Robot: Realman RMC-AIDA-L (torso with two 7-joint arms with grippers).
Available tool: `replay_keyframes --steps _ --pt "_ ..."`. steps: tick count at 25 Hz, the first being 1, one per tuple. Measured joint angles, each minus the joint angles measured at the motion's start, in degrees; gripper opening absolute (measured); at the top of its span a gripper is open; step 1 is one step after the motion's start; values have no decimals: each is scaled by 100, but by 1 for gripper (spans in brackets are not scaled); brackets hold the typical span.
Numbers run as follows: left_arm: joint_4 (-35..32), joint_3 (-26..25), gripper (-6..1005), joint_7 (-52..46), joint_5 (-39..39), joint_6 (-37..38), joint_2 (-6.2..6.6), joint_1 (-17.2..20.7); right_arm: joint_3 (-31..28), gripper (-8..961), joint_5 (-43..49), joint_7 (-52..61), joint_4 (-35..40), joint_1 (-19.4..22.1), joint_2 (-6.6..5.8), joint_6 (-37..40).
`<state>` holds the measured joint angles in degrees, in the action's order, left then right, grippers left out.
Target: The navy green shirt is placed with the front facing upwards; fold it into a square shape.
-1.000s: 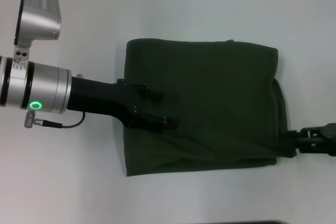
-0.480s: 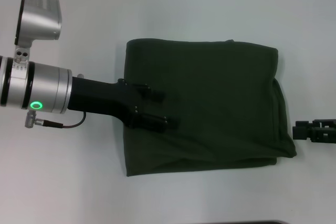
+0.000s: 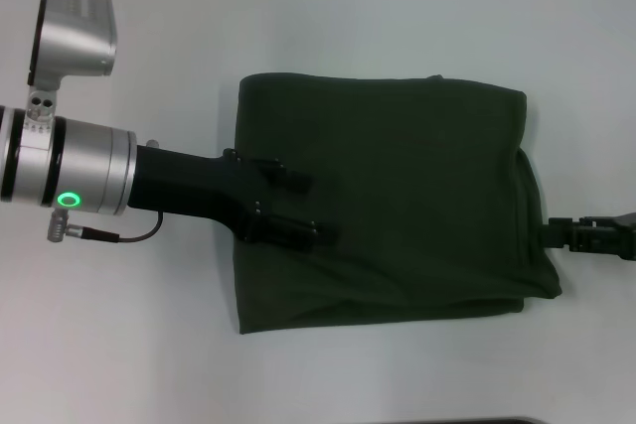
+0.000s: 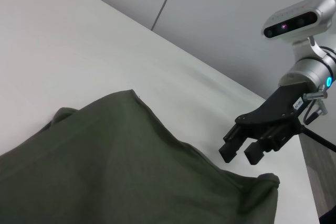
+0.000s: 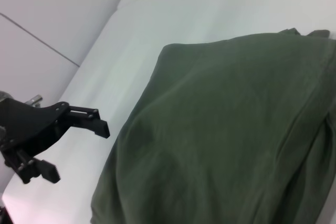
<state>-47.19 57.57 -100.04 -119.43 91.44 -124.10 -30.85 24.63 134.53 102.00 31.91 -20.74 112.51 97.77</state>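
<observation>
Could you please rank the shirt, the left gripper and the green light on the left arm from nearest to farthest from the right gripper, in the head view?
From the right gripper:
1. Shirt, right edge beside it.
2. Left gripper, over the shirt's left part.
3. Green light, far left.

white flat table (image 3: 397,7): bare on all sides | in the way: folded dark green cloth shirt (image 3: 397,206) mid-table, black left gripper (image 3: 303,208) over its left edge, black right gripper (image 3: 556,234) at its right edge
</observation>
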Motion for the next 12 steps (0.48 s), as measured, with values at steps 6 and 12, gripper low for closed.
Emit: replay_keyframes --steps 6,12 --pt "-1 0 901 14 0 -2 0 -3 -28 338 -28 17 -1 -62 95 -239" --pt "0 4 900 20 -1 22 0 -17 -31 327 -32 19 -1 -185 201 -517"
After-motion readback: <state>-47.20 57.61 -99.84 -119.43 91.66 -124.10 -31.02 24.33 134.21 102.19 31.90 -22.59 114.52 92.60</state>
